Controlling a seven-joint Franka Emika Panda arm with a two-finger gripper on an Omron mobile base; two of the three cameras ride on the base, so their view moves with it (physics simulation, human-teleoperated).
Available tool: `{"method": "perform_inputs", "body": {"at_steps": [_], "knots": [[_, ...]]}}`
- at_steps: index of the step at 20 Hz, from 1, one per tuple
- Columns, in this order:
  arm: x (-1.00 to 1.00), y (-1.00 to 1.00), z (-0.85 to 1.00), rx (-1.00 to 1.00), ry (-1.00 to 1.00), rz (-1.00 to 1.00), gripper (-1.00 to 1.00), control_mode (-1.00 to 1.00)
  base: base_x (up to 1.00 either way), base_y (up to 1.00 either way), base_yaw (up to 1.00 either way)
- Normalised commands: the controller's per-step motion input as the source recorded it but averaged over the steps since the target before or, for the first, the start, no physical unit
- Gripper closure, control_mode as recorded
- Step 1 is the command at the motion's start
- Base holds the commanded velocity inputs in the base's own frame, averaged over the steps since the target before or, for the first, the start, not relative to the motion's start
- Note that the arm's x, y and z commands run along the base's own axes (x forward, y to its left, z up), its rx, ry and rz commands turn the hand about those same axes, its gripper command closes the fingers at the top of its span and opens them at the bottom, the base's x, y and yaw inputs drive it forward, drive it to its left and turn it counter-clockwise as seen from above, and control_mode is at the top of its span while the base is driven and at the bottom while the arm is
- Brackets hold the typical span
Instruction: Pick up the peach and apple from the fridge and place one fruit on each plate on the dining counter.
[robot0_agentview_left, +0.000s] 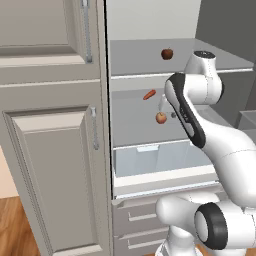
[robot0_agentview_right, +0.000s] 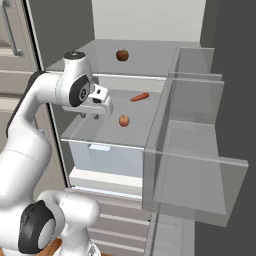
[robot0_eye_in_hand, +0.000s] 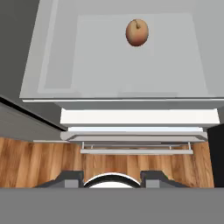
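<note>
At the far left of the left base view stand the beige panelled cabinets (robot0_agentview_left: 50, 125), closed. Next to them the fridge (robot0_agentview_left: 150, 60) is open, its pale grey interior showing flat shelves and a translucent bluish drawer (robot0_agentview_left: 160, 160) low down. On the upper shelf sits the apple (robot0_agentview_left: 167, 53), dark red, well back from the edge. On the middle shelf lies an elongated orange-red carrot (robot0_agentview_left: 149, 95), and nearer the front of that same shelf sits the peach (robot0_agentview_left: 161, 117), apart from the carrot. The end effector (robot0_agentview_right: 90, 116) hangs over the left front part of the middle shelf, to the left of the peach and not touching it; its fingers are held apart and hold nothing. At the right, the fridge door (robot0_agentview_right: 195, 150) stands swung open with clear bins.
</note>
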Motion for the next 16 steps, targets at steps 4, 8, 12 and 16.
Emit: {"method": "perform_inputs", "body": {"at_steps": [4,8,12,16], "knots": [[-0.02,0.0,0.12,0.0,-0.07,0.0,-1.0,-1.0,0.0,0.0,0.0],[-0.03,0.0,0.43,0.01,-0.19,0.0,-1.0,-1.0,0.0,0.0,0.0],[-0.03,-0.01,0.57,0.0,-0.16,0.0,-1.0,-1.0,0.0,0.0,0.0],[0.0,-0.13,0.64,-0.01,-0.09,-0.04,-1.0,-1.0,0.0,0.0,0.0]]}}
